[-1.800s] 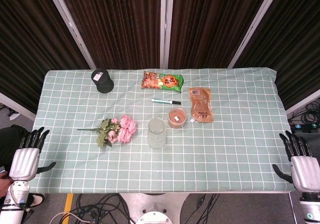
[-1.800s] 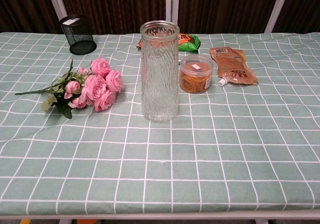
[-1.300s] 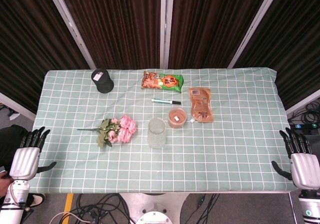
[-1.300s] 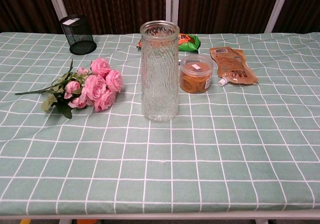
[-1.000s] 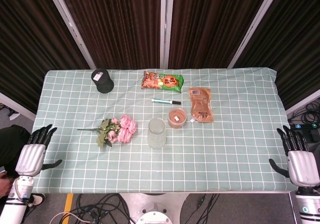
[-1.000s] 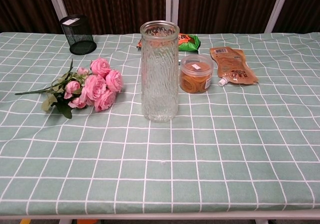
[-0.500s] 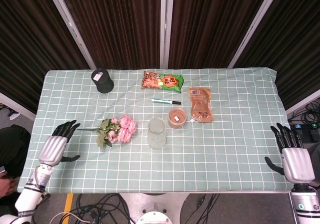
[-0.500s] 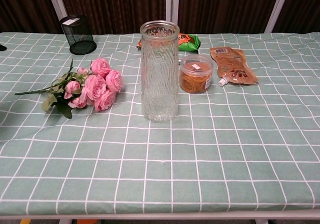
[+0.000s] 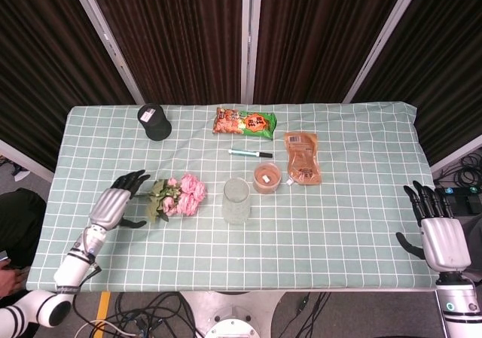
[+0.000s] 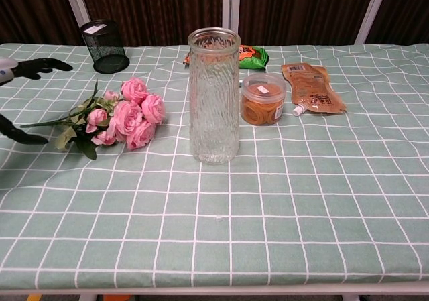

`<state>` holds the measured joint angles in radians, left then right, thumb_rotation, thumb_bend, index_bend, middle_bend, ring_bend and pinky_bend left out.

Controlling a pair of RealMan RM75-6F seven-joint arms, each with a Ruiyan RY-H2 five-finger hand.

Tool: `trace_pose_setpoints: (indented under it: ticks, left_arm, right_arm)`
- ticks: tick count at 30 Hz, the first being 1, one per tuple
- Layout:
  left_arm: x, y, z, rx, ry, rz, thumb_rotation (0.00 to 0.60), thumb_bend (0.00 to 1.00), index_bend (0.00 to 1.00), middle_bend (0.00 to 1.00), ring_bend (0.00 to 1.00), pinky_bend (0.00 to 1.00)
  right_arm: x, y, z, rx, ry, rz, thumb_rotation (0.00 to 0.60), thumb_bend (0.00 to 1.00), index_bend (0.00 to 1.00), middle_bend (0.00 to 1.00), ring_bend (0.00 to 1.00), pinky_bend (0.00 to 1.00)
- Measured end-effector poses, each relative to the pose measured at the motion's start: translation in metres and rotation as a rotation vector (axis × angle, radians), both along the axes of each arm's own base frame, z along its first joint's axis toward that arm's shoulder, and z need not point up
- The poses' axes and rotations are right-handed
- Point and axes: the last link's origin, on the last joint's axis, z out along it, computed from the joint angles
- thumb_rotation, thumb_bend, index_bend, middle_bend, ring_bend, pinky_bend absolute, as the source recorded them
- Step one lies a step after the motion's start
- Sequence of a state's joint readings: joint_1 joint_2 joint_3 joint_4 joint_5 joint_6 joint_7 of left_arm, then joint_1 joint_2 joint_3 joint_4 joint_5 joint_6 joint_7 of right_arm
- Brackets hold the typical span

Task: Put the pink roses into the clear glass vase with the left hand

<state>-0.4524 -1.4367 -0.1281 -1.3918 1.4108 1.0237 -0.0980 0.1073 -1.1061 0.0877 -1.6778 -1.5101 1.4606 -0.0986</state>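
A bunch of pink roses (image 9: 183, 195) with green leaves lies flat on the checked tablecloth, stems pointing left; in the chest view the roses (image 10: 131, 116) lie left of the vase. The clear ribbed glass vase (image 9: 236, 200) stands upright and empty just right of the blooms, large in the chest view as the vase (image 10: 214, 93). My left hand (image 9: 115, 202) hovers at the stem end with fingers spread and thumb apart, holding nothing; its fingertips (image 10: 40, 66) show at the left edge. My right hand (image 9: 441, 239) stays open off the table's right front corner.
A black mesh cup (image 9: 154, 122) stands at the back left. Behind the vase lie a snack bag (image 9: 244, 121) and a marker (image 9: 250, 153). An orange lidded tub (image 9: 267, 178) and a brown pouch (image 9: 302, 157) sit to the vase's right.
My left hand has swung in from beyond the table's left front corner to the roses' stem end. The right hand has drifted slightly up. Roses and vase have not moved.
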Motion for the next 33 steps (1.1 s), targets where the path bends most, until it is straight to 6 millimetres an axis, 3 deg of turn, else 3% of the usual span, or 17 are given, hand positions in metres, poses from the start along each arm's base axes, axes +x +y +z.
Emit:
trace_pose_setpoints:
  ticks: [19, 33]
  left_arm:
    - [0.035, 0.027, -0.035, -0.122, -0.073, 0.028, 0.600, 0.04, 0.07, 0.00, 0.00, 0.09]
    - [0.035, 0.040, -0.052, -0.157, -0.042, 0.038, 0.600, 0.05, 0.07, 0.00, 0.00, 0.12]
  right_arm:
    - [-0.007, -0.003, 0.000, 0.002, -0.007, -0.016, 0.600, 0.13, 0.00, 0.00, 0.00, 0.00]
    - [-0.008, -0.007, 0.000, 0.000, -0.007, -0.020, 0.600, 0.13, 0.00, 0.00, 0.00, 0.00]
